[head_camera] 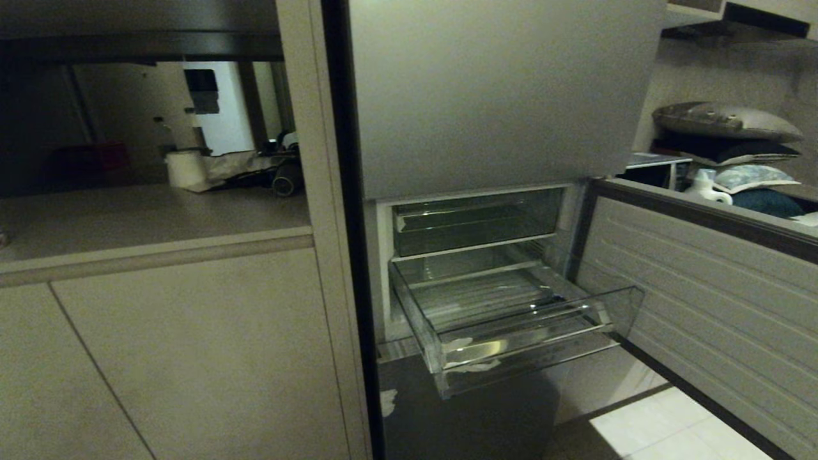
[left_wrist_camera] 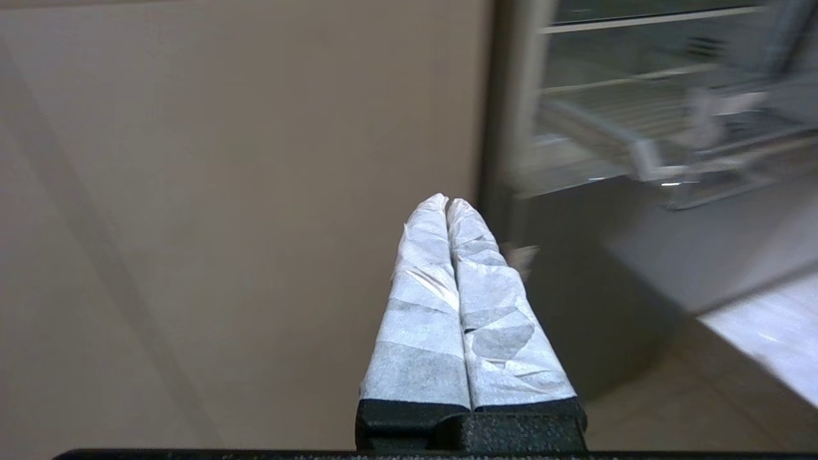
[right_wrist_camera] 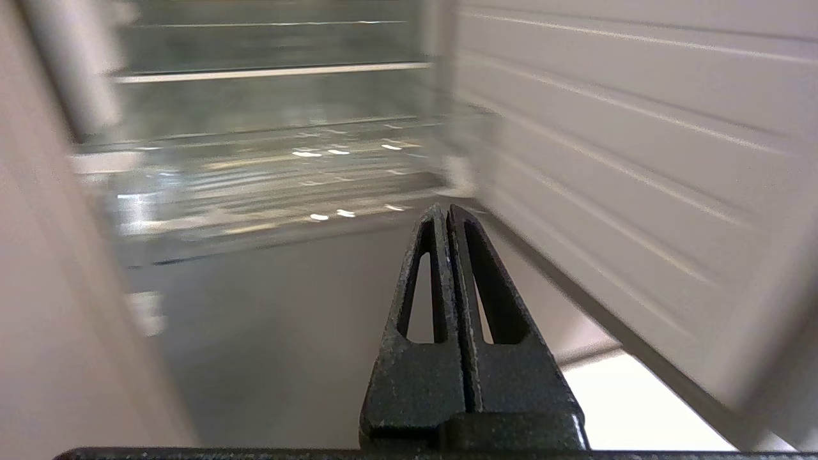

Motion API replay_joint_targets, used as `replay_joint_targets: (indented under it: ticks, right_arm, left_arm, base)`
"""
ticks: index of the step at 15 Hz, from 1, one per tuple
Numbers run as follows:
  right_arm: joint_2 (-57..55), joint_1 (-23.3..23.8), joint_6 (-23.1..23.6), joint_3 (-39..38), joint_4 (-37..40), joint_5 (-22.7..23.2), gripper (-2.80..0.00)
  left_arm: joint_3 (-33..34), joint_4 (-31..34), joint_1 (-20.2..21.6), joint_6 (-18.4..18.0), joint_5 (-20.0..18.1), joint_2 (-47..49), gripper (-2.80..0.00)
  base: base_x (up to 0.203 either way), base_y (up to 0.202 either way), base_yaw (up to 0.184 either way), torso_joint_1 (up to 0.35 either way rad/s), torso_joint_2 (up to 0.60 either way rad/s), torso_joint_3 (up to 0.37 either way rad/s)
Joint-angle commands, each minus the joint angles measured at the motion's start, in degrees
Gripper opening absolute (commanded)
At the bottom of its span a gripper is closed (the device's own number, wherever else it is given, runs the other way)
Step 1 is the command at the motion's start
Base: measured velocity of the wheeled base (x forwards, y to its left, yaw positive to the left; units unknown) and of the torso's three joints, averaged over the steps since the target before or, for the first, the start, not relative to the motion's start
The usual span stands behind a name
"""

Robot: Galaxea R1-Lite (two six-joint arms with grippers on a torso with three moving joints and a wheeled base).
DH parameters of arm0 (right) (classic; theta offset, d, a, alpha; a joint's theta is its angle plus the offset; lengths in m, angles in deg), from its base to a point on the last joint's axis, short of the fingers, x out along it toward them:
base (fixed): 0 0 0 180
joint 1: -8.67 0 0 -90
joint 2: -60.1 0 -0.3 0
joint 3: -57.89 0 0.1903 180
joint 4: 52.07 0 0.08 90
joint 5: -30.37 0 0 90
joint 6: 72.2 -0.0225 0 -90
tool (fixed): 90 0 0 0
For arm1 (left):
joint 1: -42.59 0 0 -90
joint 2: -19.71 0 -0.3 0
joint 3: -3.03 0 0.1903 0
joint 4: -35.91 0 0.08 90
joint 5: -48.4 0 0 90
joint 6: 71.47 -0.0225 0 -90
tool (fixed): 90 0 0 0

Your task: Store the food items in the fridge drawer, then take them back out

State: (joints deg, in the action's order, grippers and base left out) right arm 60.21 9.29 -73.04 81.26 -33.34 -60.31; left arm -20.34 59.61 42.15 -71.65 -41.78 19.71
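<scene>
The fridge drawer [head_camera: 524,348], a clear plastic bin with a ribbed floor, stands pulled out of the fridge's lower compartment, and nothing shows inside it. It also appears in the left wrist view as the drawer [left_wrist_camera: 639,131] and in the right wrist view as the drawer [right_wrist_camera: 268,172]. The food items are out of view. Neither arm shows in the head view. My left gripper [left_wrist_camera: 447,201], its fingers wrapped in white, is shut on nothing, low before the cabinet front. My right gripper [right_wrist_camera: 443,209], black, is shut and empty, below and in front of the drawer.
An upper clear bin [head_camera: 476,220] sits pushed in above the drawer. The open fridge door [head_camera: 703,281] swings out on the right. A beige cabinet [head_camera: 160,351] and counter [head_camera: 147,217] stand to the left. White floor tiles [head_camera: 664,428] lie below.
</scene>
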Motion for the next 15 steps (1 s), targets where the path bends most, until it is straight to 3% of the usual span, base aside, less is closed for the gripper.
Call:
replay_joint_targets:
  ticks: [1,15]
  right_arm:
    - [0.0,0.0,0.0,-1.8,0.0,0.0,-2.8]
    - [0.0,0.0,-0.2,-1.8,0.0,-0.1,-2.8]
  left_arm:
    - [0.0,0.0,0.0,0.0,0.0,0.1,-2.8]
    - [0.0,0.0,0.0,0.0,0.0,0.1,-2.8]
  base:
    - [0.001,0.01,-0.172,0.005,0.0,0.002]
    - [-0.001,0.008,-0.175,0.004,0.0,0.002]
